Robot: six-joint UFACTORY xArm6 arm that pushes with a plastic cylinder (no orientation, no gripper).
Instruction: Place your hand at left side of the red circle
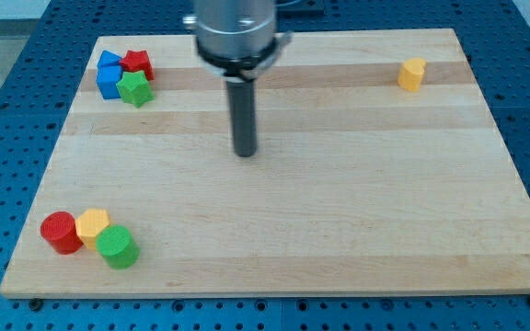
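The red circle (60,232) is a short red cylinder at the view's bottom left of the wooden board (339,211). It touches a yellow block (92,224) on its right, and a green cylinder (117,246) sits just right of and below that. My tip (246,153) is near the board's middle, far to the right of and above the red circle, touching no block.
A cluster at the view's top left holds a blue block (109,74), a red block (137,62) and a green block (136,89). A lone yellow block (412,74) stands at the top right. A blue perforated table surrounds the board.
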